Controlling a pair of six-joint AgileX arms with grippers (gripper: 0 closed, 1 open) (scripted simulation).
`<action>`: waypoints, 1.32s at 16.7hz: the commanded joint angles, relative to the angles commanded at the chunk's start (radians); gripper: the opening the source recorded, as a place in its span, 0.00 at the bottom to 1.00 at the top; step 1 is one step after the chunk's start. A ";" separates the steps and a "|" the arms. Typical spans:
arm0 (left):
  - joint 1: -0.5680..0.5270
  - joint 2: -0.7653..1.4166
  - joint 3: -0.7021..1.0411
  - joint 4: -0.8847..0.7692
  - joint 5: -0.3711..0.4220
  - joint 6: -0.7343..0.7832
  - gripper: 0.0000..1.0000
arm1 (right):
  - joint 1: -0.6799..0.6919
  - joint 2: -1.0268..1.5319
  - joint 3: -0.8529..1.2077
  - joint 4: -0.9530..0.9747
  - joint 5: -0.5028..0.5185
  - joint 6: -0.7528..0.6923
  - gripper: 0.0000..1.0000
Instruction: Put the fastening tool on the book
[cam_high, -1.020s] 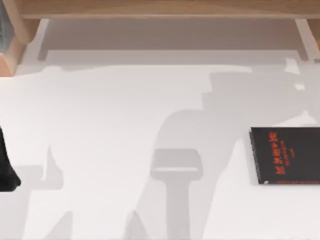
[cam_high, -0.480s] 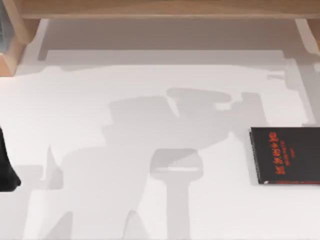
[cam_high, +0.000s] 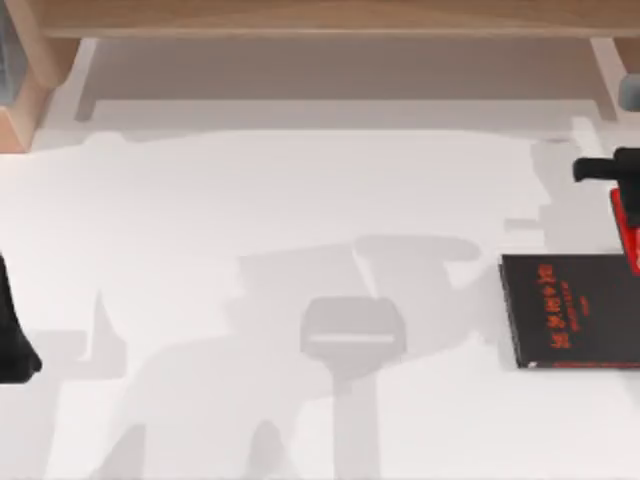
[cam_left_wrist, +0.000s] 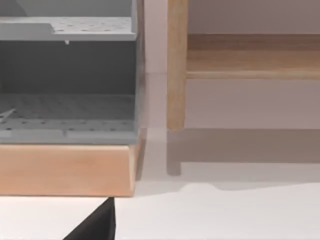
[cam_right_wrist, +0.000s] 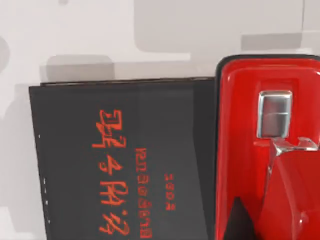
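The flat black rectangular book (cam_high: 570, 311) with red lettering lay on the white table (cam_high: 250, 220), cut off by the frame. Just beyond its far edge, the small bright red fastening tool (cam_high: 627, 228) hung under the black right gripper (cam_high: 622, 178), both partly cropped; whether the fingers pinched it could not be told. The left arm (cam_high: 12, 335) sat parked well left of the book, its fingers unreadable.

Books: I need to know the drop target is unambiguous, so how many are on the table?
1: the black book lies at the table's right edge, under the red stapler.
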 joint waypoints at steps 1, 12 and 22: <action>0.000 0.000 0.000 0.000 0.000 0.000 1.00 | 0.010 -0.005 -0.032 0.006 0.001 0.002 0.00; 0.000 0.000 0.000 0.000 0.000 0.000 1.00 | 0.033 -0.011 -0.114 0.023 0.002 0.008 0.00; 0.000 0.000 0.000 0.000 0.000 0.000 1.00 | 0.038 0.031 -0.182 0.136 0.003 0.008 0.00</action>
